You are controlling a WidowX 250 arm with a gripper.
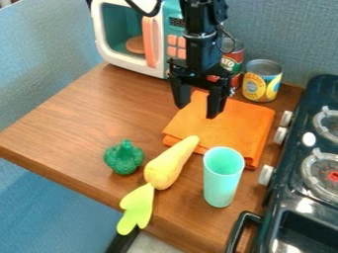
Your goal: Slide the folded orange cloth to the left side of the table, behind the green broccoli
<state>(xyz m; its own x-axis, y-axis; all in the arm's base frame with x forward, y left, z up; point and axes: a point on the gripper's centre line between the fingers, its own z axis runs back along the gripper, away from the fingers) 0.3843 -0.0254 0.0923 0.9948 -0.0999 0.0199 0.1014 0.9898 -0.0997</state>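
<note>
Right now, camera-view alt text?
Black robot gripper, jaws open, hangs over folded orange cloth on wooden table; nearer: green toy broccoli, yellow carrot with lime leaves, upright mint plastic cup. Behind: white-and-teal toy microwave, two metal cans; right: black stove.

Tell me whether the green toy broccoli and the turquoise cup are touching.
Apart. The camera view shows the broccoli and the cup with bare wood and the yellow toy vegetable between them.

Noted: toy microwave (125, 61) at 11 o'clock and black arm (203, 39) at 12 cut by top edge, display digits too small to read, red can (235, 62) at 1 half-hidden behind arm, orange cloth (231, 123) at 3 partly behind gripper (196, 111) and cup (223, 180), stove (296, 129) cropped rightward.
</note>
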